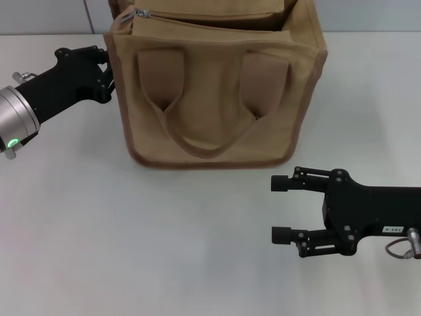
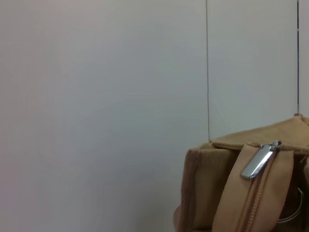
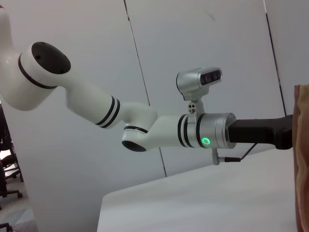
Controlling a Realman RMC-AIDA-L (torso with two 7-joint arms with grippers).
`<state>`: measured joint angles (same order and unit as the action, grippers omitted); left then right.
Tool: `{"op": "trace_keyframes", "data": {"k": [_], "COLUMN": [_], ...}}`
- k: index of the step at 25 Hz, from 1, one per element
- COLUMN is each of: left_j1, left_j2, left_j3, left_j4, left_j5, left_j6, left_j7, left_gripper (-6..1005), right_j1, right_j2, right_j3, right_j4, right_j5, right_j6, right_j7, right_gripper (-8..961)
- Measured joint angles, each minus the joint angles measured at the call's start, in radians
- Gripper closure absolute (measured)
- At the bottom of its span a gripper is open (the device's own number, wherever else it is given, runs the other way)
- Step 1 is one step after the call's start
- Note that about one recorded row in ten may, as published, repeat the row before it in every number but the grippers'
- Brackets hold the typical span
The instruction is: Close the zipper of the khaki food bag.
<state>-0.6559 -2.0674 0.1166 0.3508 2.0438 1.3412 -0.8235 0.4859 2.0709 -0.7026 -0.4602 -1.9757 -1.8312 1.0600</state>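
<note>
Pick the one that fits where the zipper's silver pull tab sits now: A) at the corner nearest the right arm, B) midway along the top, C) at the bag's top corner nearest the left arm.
C: the silver pull tab sits at the khaki food bag corner beside the left pincer.

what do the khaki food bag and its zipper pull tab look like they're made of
The khaki food bag looks like matte woven canvas: soft creases, darker stitched edge trim. The zipper pull tab looks like polished metal, silver with bright highlights; it could be plated.

Matt woven canvas khaki food bag (image 1: 217, 92); shiny metal zipper (image 2: 259, 162) pull.
</note>
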Motion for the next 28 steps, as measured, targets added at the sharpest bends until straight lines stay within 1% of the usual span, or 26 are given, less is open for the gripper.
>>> {"op": "trace_keyframes", "data": {"k": [2, 7, 10, 13, 14, 16, 19, 20, 23, 24, 25, 26, 27, 28], "left_j1": [0.0, 0.0, 0.009, 0.035, 0.049, 0.054, 0.068, 0.068, 0.068, 0.064, 0.064, 0.063, 0.056, 0.056], "left_j2": [0.0, 0.0, 0.0, 0.001, 0.002, 0.002, -0.001, -0.001, -0.001, -0.002, -0.002, -0.002, -0.002, -0.002], "left_j3": [0.0, -0.005, -0.005, -0.002, 0.001, 0.001, 0.003, 0.003, -0.001, -0.004, -0.004, -0.004, -0.004, -0.004], "left_j4": [0.0, 0.001, 0.0, 0.001, 0.001, 0.001, -0.008, -0.008, -0.032, -0.04, -0.04, -0.042, -0.053, -0.053], "left_j5": [0.0, -0.002, -0.033, -0.125, -0.168, -0.182, -0.205, -0.205, -0.205, -0.207, -0.207, -0.207, -0.211, -0.211], "left_j6": [0.004, 0.007, 0.006, 0.019, 0.045, 0.058, 0.128, 0.128, 0.174, 0.21, 0.21, 0.222, 0.245, 0.245], "left_j7": [-0.002, -0.001, 0.004, 0.007, 0.008, 0.01, 0.044, 0.044, 0.068, 0.072, 0.072, 0.072, 0.071, 0.071], "left_gripper": [702, 917, 936, 955, 955, 955, 954, 954, 954, 954, 955, 955, 956, 956], "right_j1": [0.0, -0.001, -0.004, -0.007, -0.008, -0.008, -0.008, -0.008, -0.007, -0.007, -0.007, -0.007, -0.007, -0.007], "right_j2": [0.0, 0.002, 0.002, 0.002, 0.002, 0.002, 0.002, 0.002, 0.003, 0.003, 0.003, 0.003, 0.003, 0.003], "right_j3": [0.0, 0.0, 0.0, 0.0, 0.003, 0.005, 0.008, 0.008, 0.009, 0.009, 0.009, 0.009, 0.009, 0.009], "right_j4": [0.0, 0.0, 0.0, 0.0, 0.0, 0.0, 0.003, 0.003, 0.005, 0.007, 0.007, 0.007, 0.008, 0.008], "right_j5": [0.0, 0.0, 0.0, 0.0, 0.001, 0.006, 0.065, 0.065, 0.119, 0.158, 0.158, 0.183, 0.242, 0.242], "right_j6": [0.0, 0.0, 0.0, 0.0, 0.0, 0.0, -0.006, -0.006, -0.023, -0.034, -0.034, -0.036, -0.038, -0.038], "right_j7": [0.0, 0.0, 0.0, 0.0, 0.0, 0.0, 0.0, 0.0, 0.0, 0.0, 0.0, 0.005, 0.022, 0.022], "right_gripper": [211, 215, 217, 220, 221, 222, 225, 226, 228, 229, 230, 231, 231, 232]}}
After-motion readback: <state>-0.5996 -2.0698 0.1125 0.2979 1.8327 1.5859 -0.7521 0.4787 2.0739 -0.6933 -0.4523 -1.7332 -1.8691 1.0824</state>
